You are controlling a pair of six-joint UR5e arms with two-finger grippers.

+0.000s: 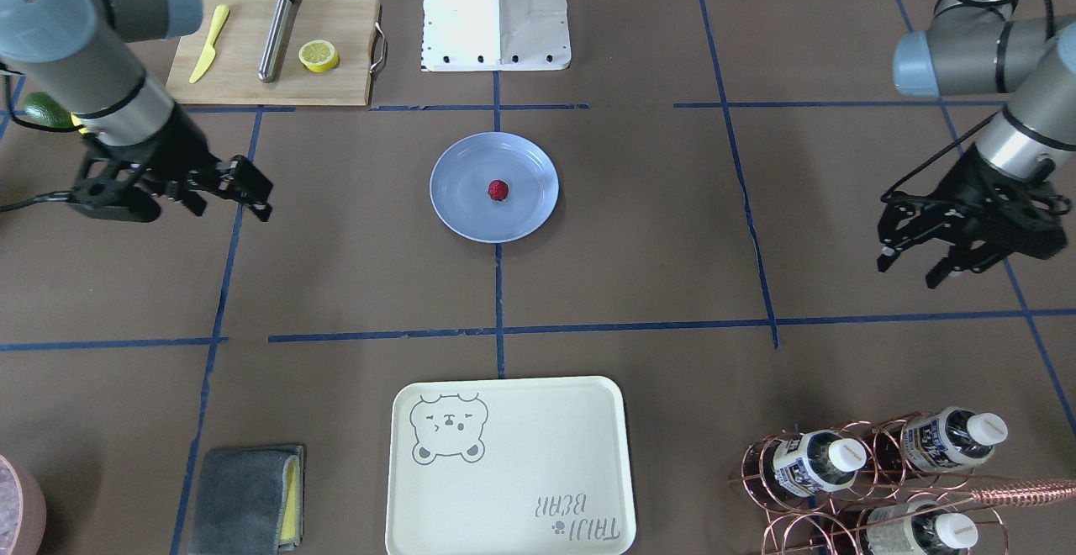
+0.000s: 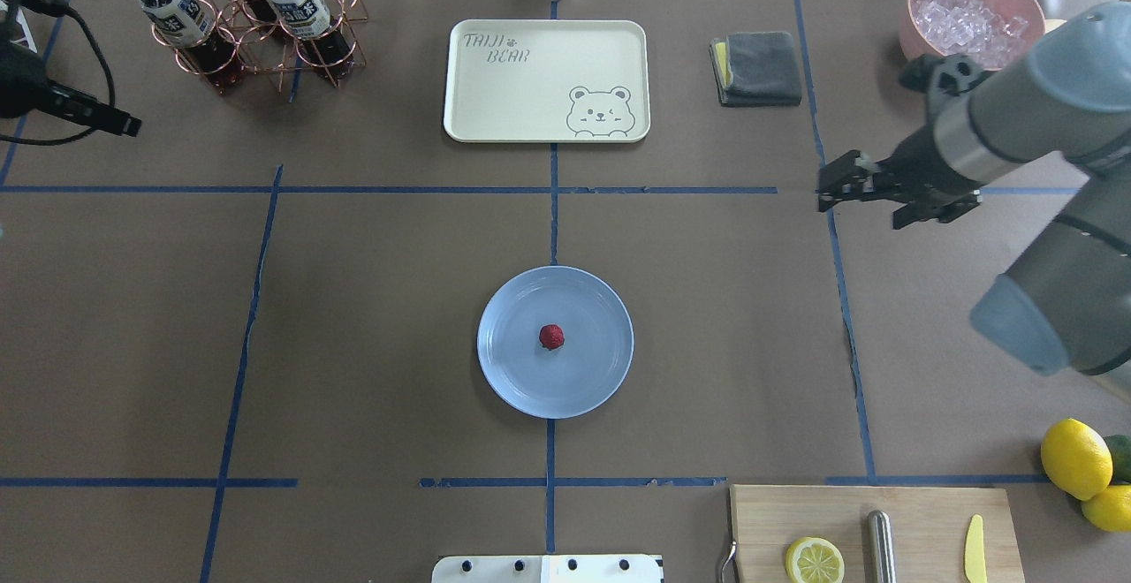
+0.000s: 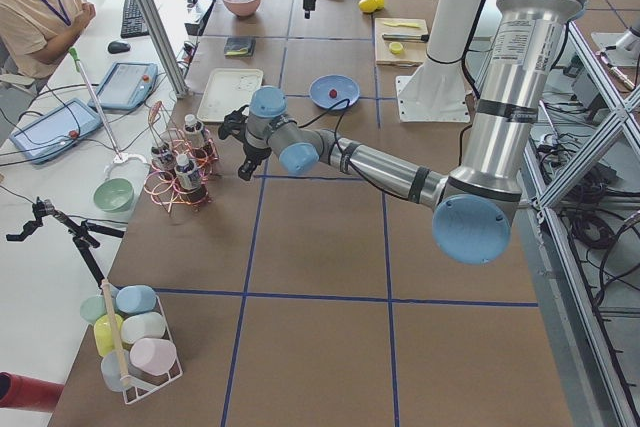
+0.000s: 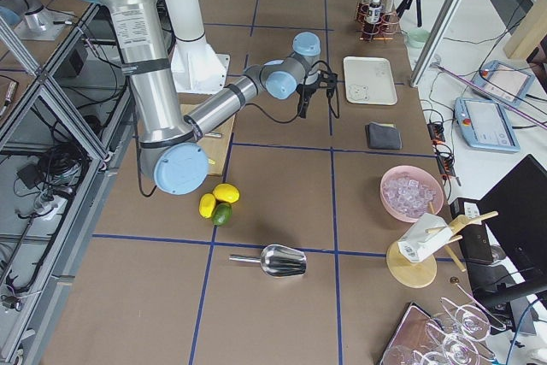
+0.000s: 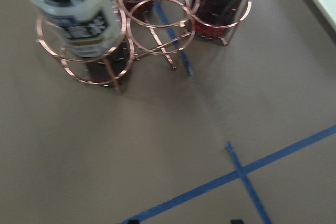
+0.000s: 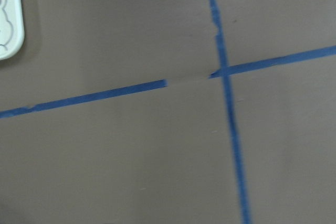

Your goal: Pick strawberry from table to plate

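A small dark-red strawberry lies near the middle of the round light-blue plate, which sits at the centre of the brown-paper table. The overhead view shows the same strawberry on the plate. My right gripper hovers open and empty well off to the plate's side, near the chopping board. My left gripper hangs open and empty on the opposite side, above bare table close to the bottle rack. Neither gripper touches anything.
A cream bear tray lies beyond the plate. A copper rack of bottles stands far left, with a grey cloth and a pink bowl of ice far right. A chopping board carries a lemon half, a metal rod and a yellow knife. Whole lemons lie beside it.
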